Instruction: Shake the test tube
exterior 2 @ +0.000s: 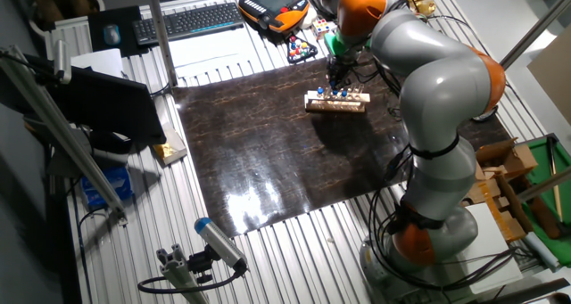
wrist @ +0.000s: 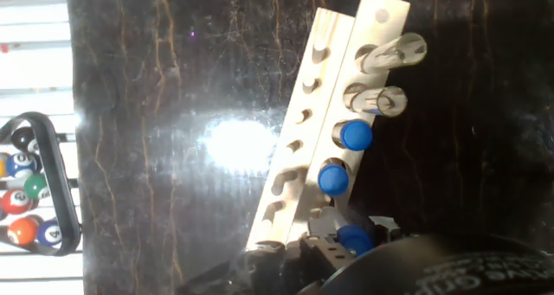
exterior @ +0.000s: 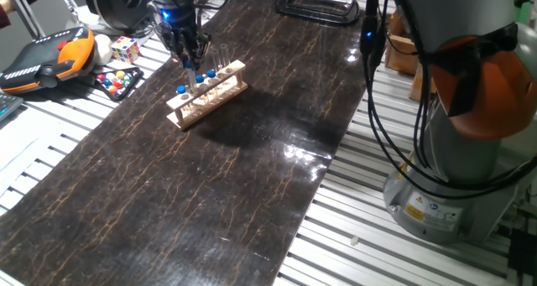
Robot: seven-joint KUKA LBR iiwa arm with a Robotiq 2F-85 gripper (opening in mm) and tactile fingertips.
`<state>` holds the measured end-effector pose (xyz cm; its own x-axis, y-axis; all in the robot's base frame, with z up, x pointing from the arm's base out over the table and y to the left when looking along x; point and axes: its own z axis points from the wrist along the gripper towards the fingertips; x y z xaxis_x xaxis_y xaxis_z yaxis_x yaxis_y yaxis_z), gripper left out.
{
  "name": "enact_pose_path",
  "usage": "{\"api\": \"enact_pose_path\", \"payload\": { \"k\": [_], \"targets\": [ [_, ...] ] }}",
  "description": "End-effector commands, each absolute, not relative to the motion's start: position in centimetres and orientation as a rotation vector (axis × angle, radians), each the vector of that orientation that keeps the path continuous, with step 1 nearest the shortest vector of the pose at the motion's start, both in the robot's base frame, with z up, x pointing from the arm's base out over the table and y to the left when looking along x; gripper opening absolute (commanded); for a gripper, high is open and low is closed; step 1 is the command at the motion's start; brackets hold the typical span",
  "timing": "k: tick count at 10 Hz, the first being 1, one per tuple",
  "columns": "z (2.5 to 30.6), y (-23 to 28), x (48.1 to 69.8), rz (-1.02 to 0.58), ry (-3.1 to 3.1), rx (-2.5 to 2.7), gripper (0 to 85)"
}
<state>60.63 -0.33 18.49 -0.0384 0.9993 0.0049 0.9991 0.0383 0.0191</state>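
Hand view looks straight down on the wooden rack (wrist: 333, 113), so the blue caps show as round dots. The test tube (wrist: 356, 237) nearest the gripper (wrist: 346, 247) is held upright between the fingers, raised above the other tubes. How wide the fingers stand I cannot tell. One fixed view shows the gripper (exterior: 191, 58) directly above the rack's far-left part.
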Motion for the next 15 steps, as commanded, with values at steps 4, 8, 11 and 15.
{"api": "enact_pose_path", "payload": {
  "k": [4, 8, 11, 15],
  "targets": [
    [18.5, -0.3, 60.6, -0.049, 2.344, 2.082, 0.7],
    [19.3, -0.5, 60.9, -0.025, 2.373, 2.055, 0.7],
    [20.4, -0.5, 60.9, -0.004, 2.369, 2.004, 0.7],
    [23.0, 0.3, 60.0, -0.010, 2.483, 1.885, 0.7]
  ]
}}
